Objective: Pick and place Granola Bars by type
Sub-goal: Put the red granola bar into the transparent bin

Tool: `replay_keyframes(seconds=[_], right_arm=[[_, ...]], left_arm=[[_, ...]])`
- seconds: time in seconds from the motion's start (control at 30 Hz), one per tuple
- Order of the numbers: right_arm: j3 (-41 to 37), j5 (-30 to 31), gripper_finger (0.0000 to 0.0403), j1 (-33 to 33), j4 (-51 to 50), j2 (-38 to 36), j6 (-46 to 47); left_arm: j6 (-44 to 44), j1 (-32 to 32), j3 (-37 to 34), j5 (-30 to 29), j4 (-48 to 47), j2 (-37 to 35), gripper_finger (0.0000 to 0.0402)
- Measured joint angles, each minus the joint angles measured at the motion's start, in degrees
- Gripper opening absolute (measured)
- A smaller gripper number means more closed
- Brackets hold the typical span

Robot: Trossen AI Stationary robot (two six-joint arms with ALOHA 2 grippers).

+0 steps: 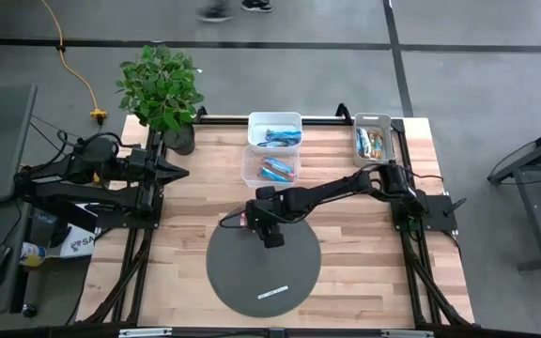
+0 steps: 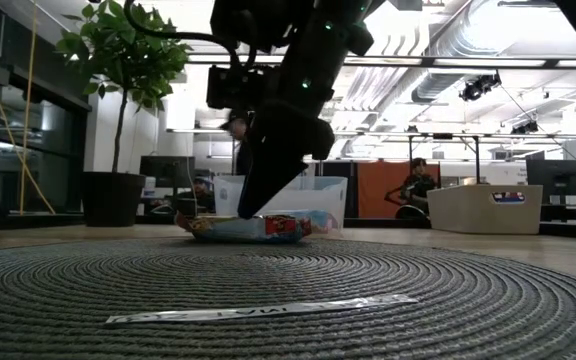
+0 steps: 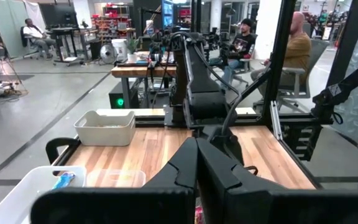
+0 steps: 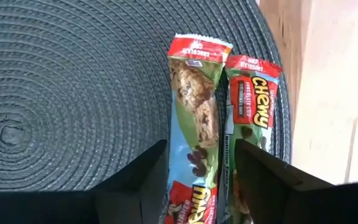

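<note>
Your right gripper (image 4: 197, 165) stood spread, straddling one of two granola bars (image 4: 194, 124) at the mat's (image 4: 73, 81) edge; your left gripper (image 3: 196, 165) sat clenched.

Right arm: reaches from the bench's right edge toward its centre.
Right gripper (image 1: 259, 218): lowered, jaws parted.
Left arm: folded at the bench's left edge.
Left gripper (image 1: 178, 170): jaws closed together.
</note>
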Motion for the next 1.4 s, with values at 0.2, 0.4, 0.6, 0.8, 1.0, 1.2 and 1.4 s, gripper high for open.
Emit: replay_keyframes(seconds=[0.2, 0.4, 0.6, 0.8, 1.0, 1.2, 1.4], right_arm=[[0.0, -2.1, 0.0169, -0.4, 0.0, 0.8, 0.0], [-0.1, -2.9, 0.0170, -0.3, 0.8, 2.5, -0.1], [0.0, -1.6, 0.0168, -0.3, 0.8, 2.6, 0.2], [0.0, -2.0, 0.0141, -0.3, 0.3, 2.6, 1.2], [0.0, -2.6, 0.0103, -0.2, 0.1, 2.6, 1.8], [0.0, -3.2, 0.0076, -0.2, 0.2, 2.6, 4.7], [0.5, -6.6, 0.0067, -0.2, 0.3, 2.5, 7.2]], left_arm=[[0.0, 0.0, 0.0, 0.0, 0.0, 0.0, 0.0001], [0.0, 0.0, 0.0, 0.0, 0.0, 0.0, 0.0001], [0.0, 0.0, 0.0, 0.0, 0.0, 0.0, 0.0001], [0.0, 0.0, 0.0, 0.0, 0.0, 0.0, 0.0001], [0.0, 0.0, 0.0, 0.0, 0.0, 0.0, 0.0001], [0.0, 0.0, 0.0, 0.0, 0.0, 0.0, 0.0001], [0.0, 0.0, 0.0, 0.0, 0.0, 0.0, 0.0001]])
